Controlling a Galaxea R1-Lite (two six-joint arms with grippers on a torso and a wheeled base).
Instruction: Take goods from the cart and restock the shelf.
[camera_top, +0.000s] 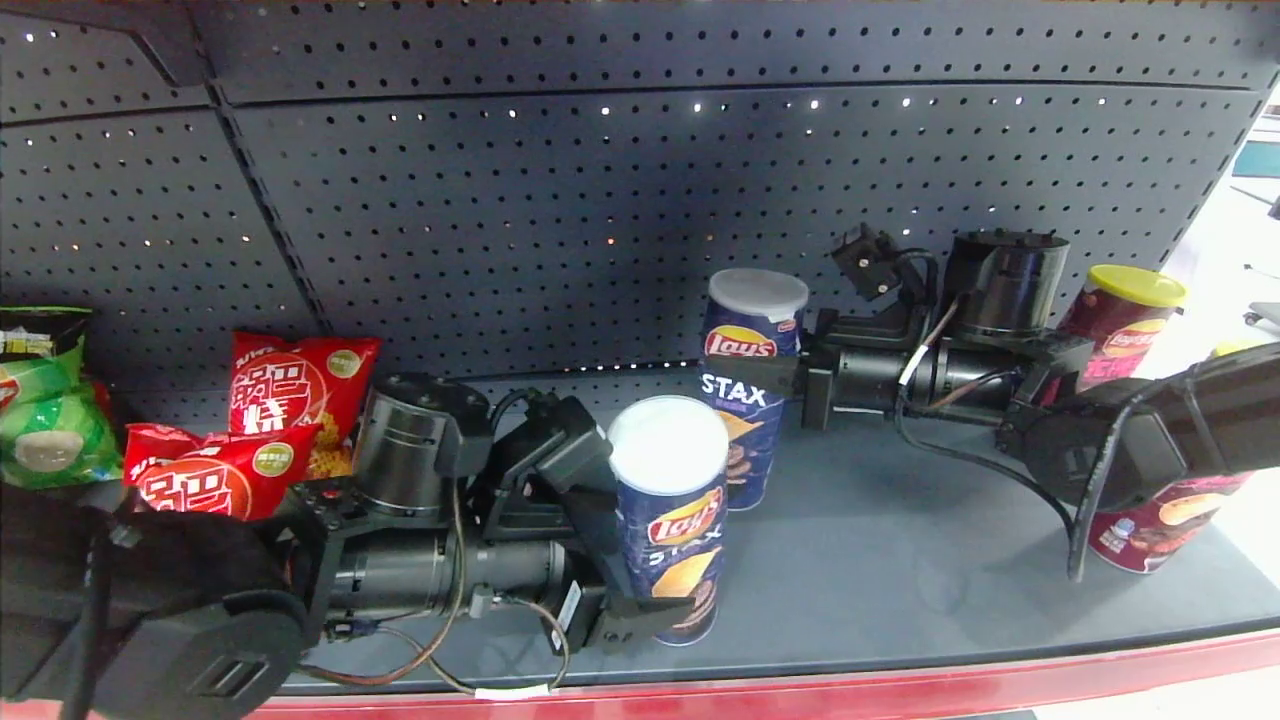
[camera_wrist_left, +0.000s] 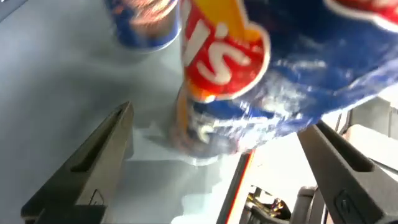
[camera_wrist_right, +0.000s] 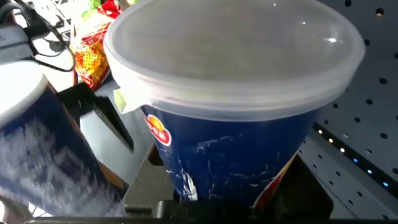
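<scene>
Two blue chip cans with white lids stand on the grey shelf (camera_top: 900, 560). The front can (camera_top: 672, 520) sits near the shelf's front edge between the fingers of my left gripper (camera_top: 650, 545), which is open around it; in the left wrist view one finger (camera_wrist_left: 99, 162) stands clear of the can (camera_wrist_left: 249, 74). The rear can (camera_top: 752, 390) stands closer to the pegboard. My right gripper (camera_top: 755, 372) is shut on it from the right, one finger crossing its front. In the right wrist view this can (camera_wrist_right: 230, 130) sits tight between the gripper (camera_wrist_right: 227, 186) fingers.
Red snack bags (camera_top: 300, 390) and a green bag (camera_top: 45, 420) lean at the shelf's left. Two maroon cans (camera_top: 1125, 320) (camera_top: 1165, 520) stand at the right end. The pegboard back wall (camera_top: 600, 220) is close behind. A red lip (camera_top: 900, 690) runs along the shelf's front.
</scene>
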